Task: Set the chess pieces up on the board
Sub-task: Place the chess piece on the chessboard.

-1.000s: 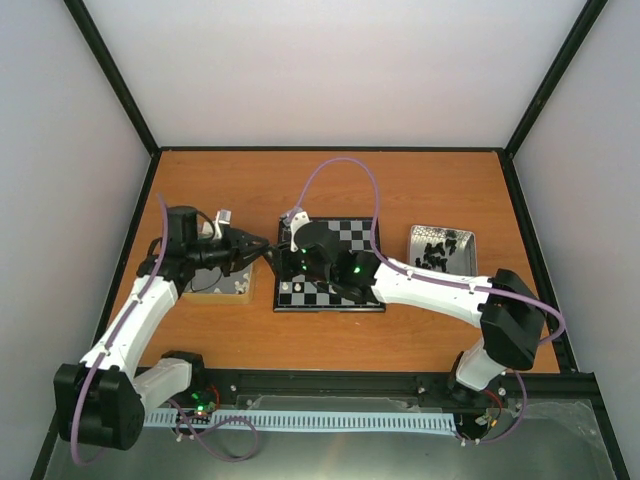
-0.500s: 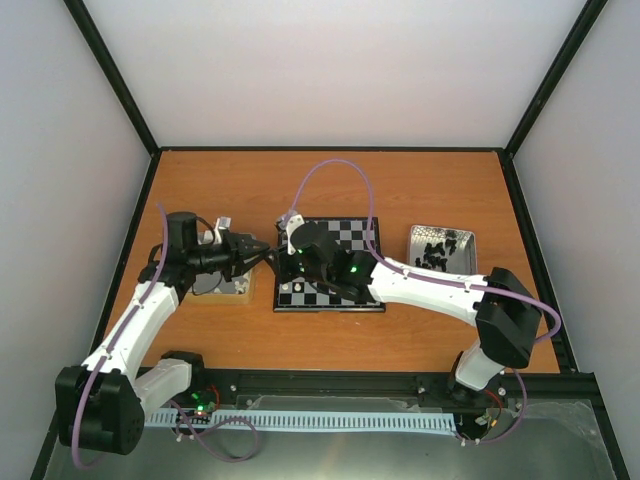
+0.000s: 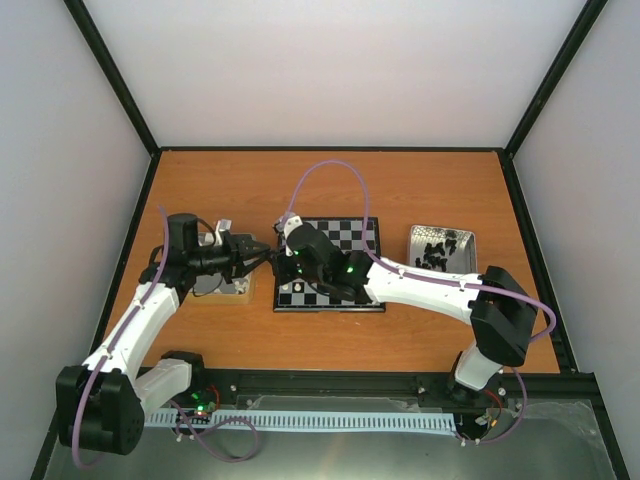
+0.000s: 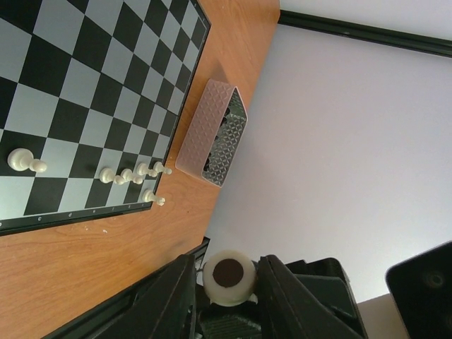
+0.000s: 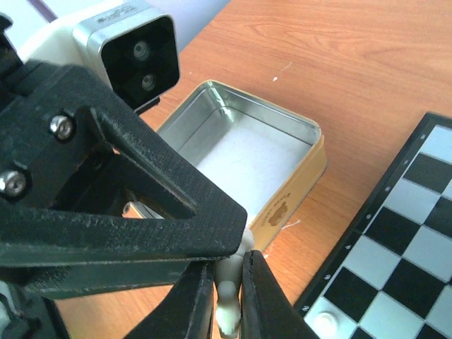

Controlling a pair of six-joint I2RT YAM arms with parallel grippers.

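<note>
A cream-white chess piece (image 4: pixel 227 274) shows its dark round base between the fingers of my left gripper (image 4: pixel 226 263), which is shut on it just left of the board (image 3: pixel 350 232). My right gripper (image 5: pixel 227 277) has its two fingers pressed on the same piece (image 5: pixel 229 300), meeting the left gripper (image 3: pixel 262 253) tip to tip. Several white pieces (image 4: pixel 131 174) stand along the second row in from one edge of the board (image 4: pixel 92 85), and one more (image 4: pixel 25 161) stands apart on that row.
A gold tin (image 5: pixel 247 155) with some white pieces still inside sits under the left gripper, beside the board's rim (image 5: pixel 367 212). A metal tin (image 3: pixel 440 248) holding black pieces stands right of the board. The right arm (image 3: pixel 420 285) stretches across the board's near side.
My right gripper is still at the board's left edge and is shut on the white piece that the left gripper holds. The left arm has barely moved.
</note>
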